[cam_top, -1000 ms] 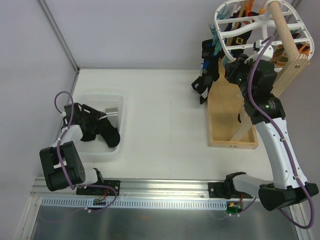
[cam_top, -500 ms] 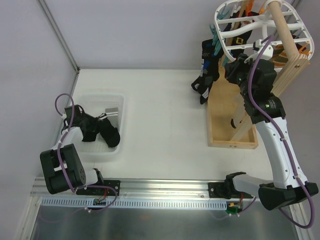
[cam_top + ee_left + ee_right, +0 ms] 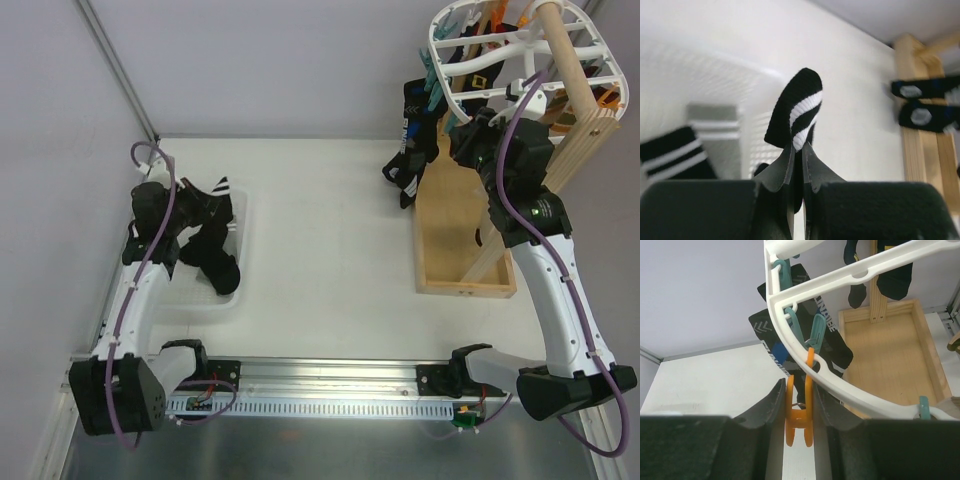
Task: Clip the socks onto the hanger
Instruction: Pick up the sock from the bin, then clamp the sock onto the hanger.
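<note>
My left gripper [image 3: 197, 205] is shut on a black sock with white stripes [image 3: 796, 106], held up over the white mesh basket [image 3: 203, 306]; the sock's striped end [image 3: 221, 190] sticks out to the right. More black socks [image 3: 214, 266] and a grey striped one [image 3: 714, 119] lie in the basket. The white oval hanger [image 3: 437, 42] hangs at the top right with black socks [image 3: 410, 140] pegged to it. My right gripper [image 3: 799, 390] is shut on an orange peg [image 3: 799, 412] under the hanger's rim [image 3: 850, 394].
The hanger hangs from a wooden pole [image 3: 565, 60] on a wooden stand whose tray base [image 3: 465, 262] sits on the table at the right. Teal pegs [image 3: 800, 325] line the rim beside the orange one. A metal rail [image 3: 330, 375] runs along the near edge.
My left gripper shut on the striped sock in the basket and lifted it up and back. The right arm has not moved.
</note>
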Controlling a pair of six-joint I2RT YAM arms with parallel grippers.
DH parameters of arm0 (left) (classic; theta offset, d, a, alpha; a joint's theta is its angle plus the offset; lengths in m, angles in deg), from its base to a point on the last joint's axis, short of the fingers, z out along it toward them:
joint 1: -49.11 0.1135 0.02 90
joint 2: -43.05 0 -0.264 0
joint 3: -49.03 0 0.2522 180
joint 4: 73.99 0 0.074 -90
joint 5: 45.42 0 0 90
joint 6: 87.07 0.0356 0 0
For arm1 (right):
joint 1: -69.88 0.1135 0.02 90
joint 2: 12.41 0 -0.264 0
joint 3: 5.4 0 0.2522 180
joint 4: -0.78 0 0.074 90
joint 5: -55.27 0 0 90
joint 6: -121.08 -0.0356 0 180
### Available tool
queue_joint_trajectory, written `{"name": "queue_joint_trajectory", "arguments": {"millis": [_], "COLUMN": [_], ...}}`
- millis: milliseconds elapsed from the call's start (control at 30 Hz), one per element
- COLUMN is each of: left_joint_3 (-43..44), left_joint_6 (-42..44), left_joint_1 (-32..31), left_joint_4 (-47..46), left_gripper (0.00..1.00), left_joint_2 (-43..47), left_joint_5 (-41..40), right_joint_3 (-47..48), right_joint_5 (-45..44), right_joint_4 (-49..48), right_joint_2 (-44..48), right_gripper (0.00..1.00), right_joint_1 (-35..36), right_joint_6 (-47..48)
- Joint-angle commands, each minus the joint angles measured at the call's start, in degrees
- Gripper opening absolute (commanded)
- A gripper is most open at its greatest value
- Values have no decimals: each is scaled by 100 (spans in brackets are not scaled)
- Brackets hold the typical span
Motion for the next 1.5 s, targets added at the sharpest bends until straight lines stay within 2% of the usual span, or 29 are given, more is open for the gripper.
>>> {"name": "queue_joint_trajectory", "arguments": {"millis": [0,67,133,267,300,500,533,633,700,833,967,1200,1467], "left_joint_3": [546,783,1072,1662,1776,2401,2506,2726,2840,2972,3226,4237,4677], "left_joint_6": [1741,2102,2338,2541,2577,3104,3287,3665,3720,3265,3166,2832,2621], "left_joint_1": [-613,-736,-833,-1483,-1832,-3196,-3624,-4337,-4568,-4771,-5095,-5254,-5307], "left_joint_4": [-296,-331,-348,-348,-348,-576,-655,-945,-1234,-2497,-3151,-3371,-3565], "left_gripper": [0,0,0,0,0,0,0,0,0,0,0,0,0], "left_joint_2": [631,921,1079,984,914,-95,-237,-808,-1220,-1740,-2197,-3128,-3657], "left_joint_5": [891,1626,1981,2501,2606,2493,2371,1950,1642,1429,1201,1464,1780], "right_joint_3": [264,203,185,229,238,229,229,238,247,212,115,97,80], "right_joint_5": [179,390,521,663,707,1049,1050,1041,1024,988,1014,1041,1032], "right_joint_4": [-338,-416,-443,-417,-408,-452,-452,-426,-364,-285,-294,-285,-311], "right_joint_2": [104,165,183,192,200,218,218,218,227,297,350,376,490], "right_gripper": [1,1,1,1,1,1,1,1,1,1,1,1,1], "right_joint_1": [-35,-35,-35,-44,-35,-105,-123,-167,-210,-237,-263,-307,-351], "right_joint_6": [134,90,64,64,64,-226,-296,-560,-700,-1008,-1193,-1466,-1703]}}
